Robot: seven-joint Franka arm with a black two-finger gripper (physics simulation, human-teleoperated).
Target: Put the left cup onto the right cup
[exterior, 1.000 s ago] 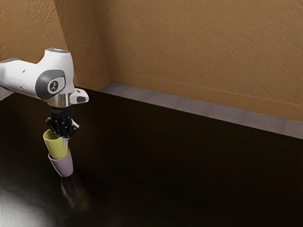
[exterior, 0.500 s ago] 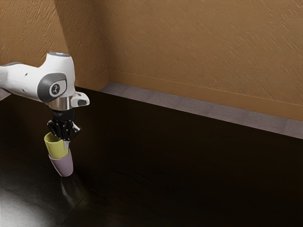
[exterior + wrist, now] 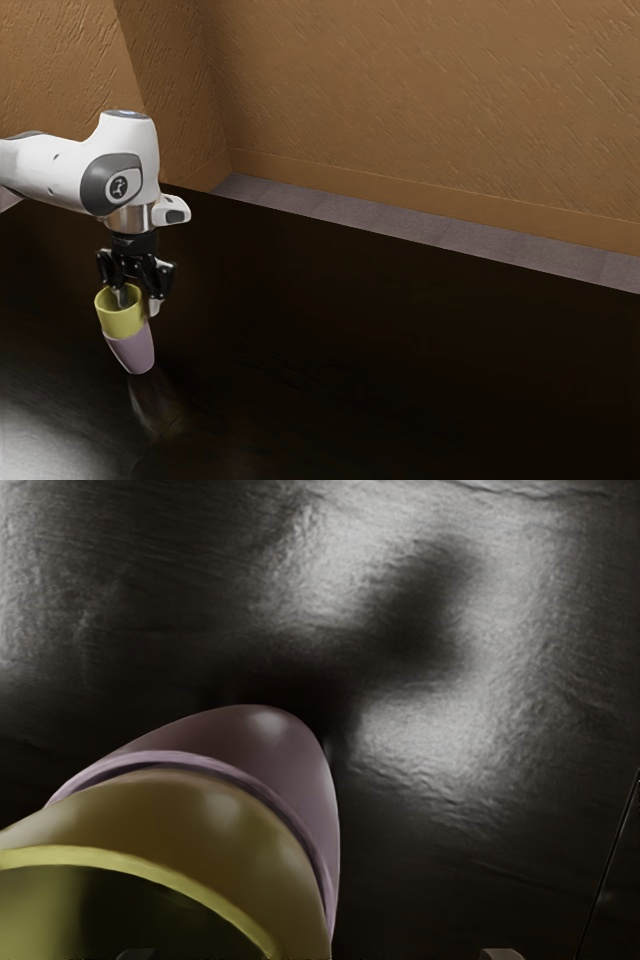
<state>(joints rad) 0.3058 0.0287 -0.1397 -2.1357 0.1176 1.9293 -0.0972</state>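
A yellow-green cup (image 3: 122, 320) sits nested upright inside a pale purple cup (image 3: 134, 353) on the dark table (image 3: 400, 350), toward the exterior view's left. My gripper (image 3: 138, 296) hangs right over the yellow-green cup's rim. Its fingers are spread, one inside the cup and one outside, so it is open. In the wrist view the yellow-green cup (image 3: 170, 855) is close under the hand, with the purple cup (image 3: 275, 750) wrapped around its lower part.
The glossy black table runs wide toward the exterior view's right and front. Brown textured walls (image 3: 420, 100) and a grey floor strip (image 3: 450, 235) lie behind its far edge.
The fingers have spread apart and let go of the yellow-green cup's rim. The cup has gone from tilted to upright, settled in the purple cup.
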